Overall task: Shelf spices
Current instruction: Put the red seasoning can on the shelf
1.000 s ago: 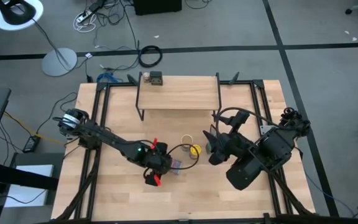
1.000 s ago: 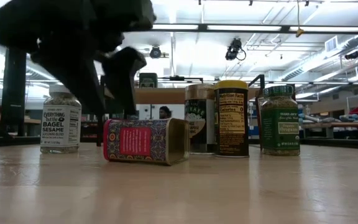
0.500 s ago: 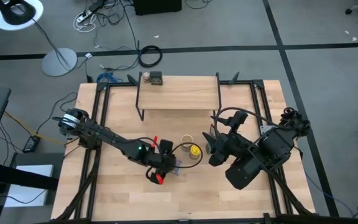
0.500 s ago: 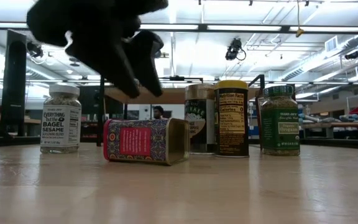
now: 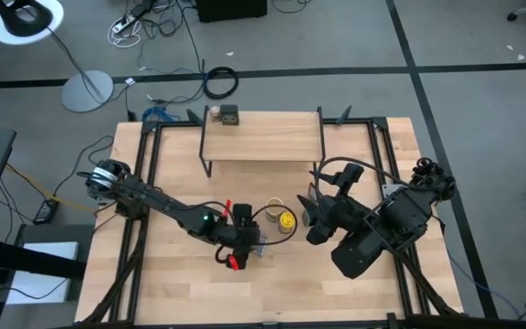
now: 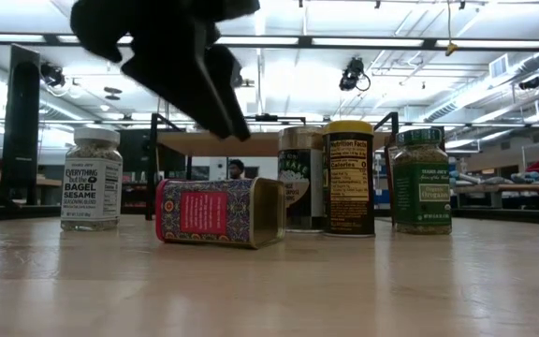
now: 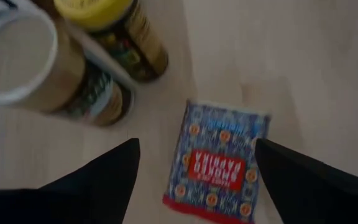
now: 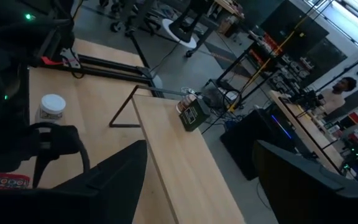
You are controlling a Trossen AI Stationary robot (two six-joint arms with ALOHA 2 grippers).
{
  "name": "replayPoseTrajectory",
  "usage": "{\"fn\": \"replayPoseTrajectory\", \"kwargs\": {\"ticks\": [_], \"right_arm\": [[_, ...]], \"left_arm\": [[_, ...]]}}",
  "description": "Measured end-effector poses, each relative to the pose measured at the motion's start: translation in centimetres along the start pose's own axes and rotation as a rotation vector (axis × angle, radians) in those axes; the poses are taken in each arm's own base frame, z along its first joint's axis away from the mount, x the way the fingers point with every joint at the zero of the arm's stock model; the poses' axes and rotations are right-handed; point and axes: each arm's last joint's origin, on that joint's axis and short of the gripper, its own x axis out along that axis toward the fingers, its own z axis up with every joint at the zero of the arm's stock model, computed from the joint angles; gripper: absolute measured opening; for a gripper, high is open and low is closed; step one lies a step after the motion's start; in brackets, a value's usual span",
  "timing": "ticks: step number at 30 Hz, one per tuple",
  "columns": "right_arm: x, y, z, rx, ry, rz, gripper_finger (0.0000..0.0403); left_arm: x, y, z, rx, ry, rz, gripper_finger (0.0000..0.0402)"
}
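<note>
Lying flat on table (image 6: 438, 290) — red tin (image 7: 219, 163), left gripper (image 7: 194, 168) fingers spread above.

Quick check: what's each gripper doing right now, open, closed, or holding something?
Left gripper: open, empty, above the red tin lying on its side.
Right gripper: open, empty, waiting near the shelf.
</note>
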Motion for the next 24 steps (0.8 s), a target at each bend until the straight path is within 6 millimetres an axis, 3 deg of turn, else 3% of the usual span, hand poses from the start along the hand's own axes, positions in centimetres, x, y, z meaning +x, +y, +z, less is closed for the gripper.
{"fn": "replayPoseTrajectory", "kwargs": {"ticks": [8,24], "right_arm": [[0.0,0.0,0.0,0.017,0.001,0.002,0.0291],[0.0,0.1,0.0,0.019,0.012,0.024,0.0291]], "left_arm": [[1.3,-0.4,-1.2,0.049,0.109,-0.019,0.0395],[4.5,-1.2,-3.0,0.19,0.242,-0.052,0.0399]]}}
